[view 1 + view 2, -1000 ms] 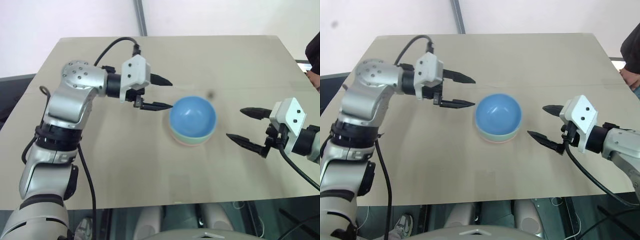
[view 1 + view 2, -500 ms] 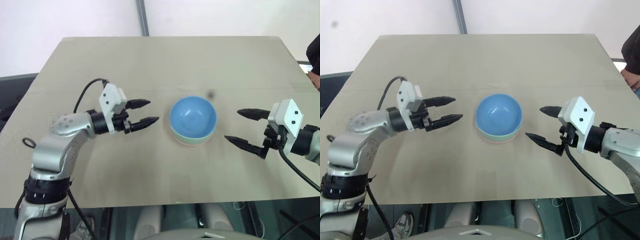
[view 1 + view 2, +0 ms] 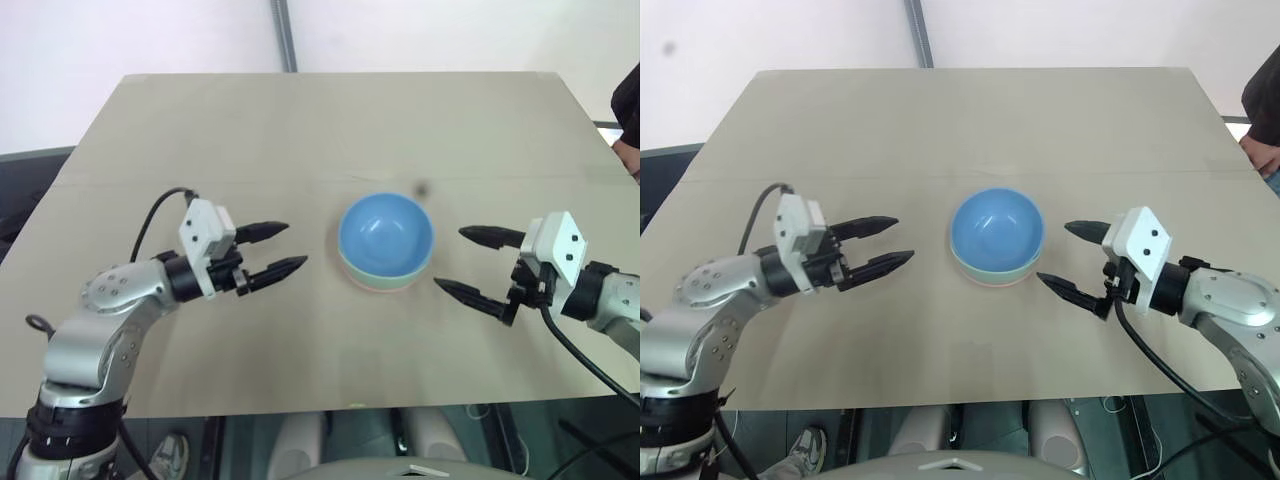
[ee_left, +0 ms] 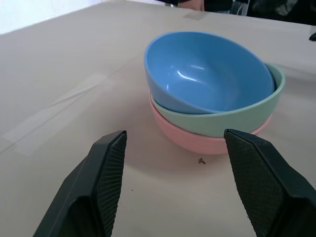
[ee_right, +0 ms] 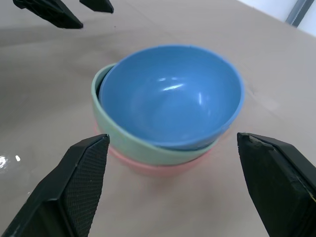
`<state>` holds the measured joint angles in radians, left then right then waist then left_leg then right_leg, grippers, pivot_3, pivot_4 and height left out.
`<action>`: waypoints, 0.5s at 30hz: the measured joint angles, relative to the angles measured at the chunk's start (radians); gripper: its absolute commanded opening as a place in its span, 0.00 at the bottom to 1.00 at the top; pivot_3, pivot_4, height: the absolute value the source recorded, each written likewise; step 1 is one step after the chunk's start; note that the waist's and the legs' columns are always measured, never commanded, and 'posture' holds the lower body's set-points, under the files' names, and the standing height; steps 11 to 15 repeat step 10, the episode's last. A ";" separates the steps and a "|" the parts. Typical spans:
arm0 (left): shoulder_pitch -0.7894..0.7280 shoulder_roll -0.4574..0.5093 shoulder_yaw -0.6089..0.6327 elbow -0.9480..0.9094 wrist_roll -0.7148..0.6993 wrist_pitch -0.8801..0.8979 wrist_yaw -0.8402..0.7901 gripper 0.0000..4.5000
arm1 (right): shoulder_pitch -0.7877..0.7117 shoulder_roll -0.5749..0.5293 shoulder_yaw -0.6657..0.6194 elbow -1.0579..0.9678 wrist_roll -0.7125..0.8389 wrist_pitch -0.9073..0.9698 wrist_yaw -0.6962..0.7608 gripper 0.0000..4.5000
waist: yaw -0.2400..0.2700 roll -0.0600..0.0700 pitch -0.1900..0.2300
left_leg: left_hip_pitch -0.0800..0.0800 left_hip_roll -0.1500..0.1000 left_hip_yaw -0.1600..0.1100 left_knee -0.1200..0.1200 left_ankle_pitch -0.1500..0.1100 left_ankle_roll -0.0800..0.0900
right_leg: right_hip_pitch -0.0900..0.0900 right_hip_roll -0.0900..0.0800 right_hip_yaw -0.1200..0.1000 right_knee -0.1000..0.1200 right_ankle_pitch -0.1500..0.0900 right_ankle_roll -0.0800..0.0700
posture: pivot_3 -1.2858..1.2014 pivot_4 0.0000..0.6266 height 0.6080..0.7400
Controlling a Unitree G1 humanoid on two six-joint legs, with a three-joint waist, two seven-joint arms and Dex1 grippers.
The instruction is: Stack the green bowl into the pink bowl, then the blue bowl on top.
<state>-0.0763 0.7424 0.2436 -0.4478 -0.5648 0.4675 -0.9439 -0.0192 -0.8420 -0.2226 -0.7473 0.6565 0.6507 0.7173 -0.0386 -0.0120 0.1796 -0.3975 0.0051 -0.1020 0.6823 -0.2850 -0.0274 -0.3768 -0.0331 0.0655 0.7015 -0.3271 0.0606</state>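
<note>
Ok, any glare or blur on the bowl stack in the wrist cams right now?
Left wrist view: small highlights inside the blue bowl, green bowl and pink bowl edges crisp. Right wrist view: similar faint highlights inside the blue bowl, plus a bright glint on the table; stack sharp.

Head stereo pair: two high views side by side, looking forward and down over the tan table [image 3: 300,120] from its near edge; the far edge and a pale wall lie at the top.
Left wrist camera: low and close above the tabletop, looking along the left gripper [image 4: 173,148] at the stacked bowls, blue bowl [image 4: 207,74] on top.
Right wrist camera: close and a little higher, looking along the right gripper [image 5: 173,158] at the stack from the opposite side.
Shared scene: all four views take in the stack; the right wrist view also catches the left gripper beyond it.
</note>
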 measured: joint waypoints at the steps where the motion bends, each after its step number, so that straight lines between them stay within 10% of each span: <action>1: 0.076 0.023 0.048 -0.004 -0.015 -0.009 -0.042 0.74 | 0.060 -0.004 -0.064 -0.014 0.020 0.001 0.018 1.00 | 0.000 0.000 0.000 | 0.000 0.000 0.000 -0.001 0.000 0.000 | 0.000 0.000 0.000 -0.001 0.000 0.000 | 0.52 0.24 1.00; 8: 0.282 0.057 0.259 0.090 -0.047 -0.124 -0.222 0.74 | 0.286 -0.037 -0.345 -0.037 0.078 0.019 0.109 1.00 | 0.009 0.000 -0.001 | 0.003 0.000 0.004 -0.004 0.000 0.000 | 0.004 -0.001 -0.002 -0.004 0.000 0.000 | 0.52 0.24 1.00; 15: 0.293 0.063 0.264 0.105 -0.056 -0.135 -0.256 0.74 | 0.298 -0.040 -0.364 -0.037 0.086 0.019 0.124 1.00 | 0.009 0.000 -0.001 | 0.006 0.000 0.004 -0.004 0.000 0.000 | 0.007 0.000 -0.001 -0.004 0.000 0.000 | 0.52 0.24 1.00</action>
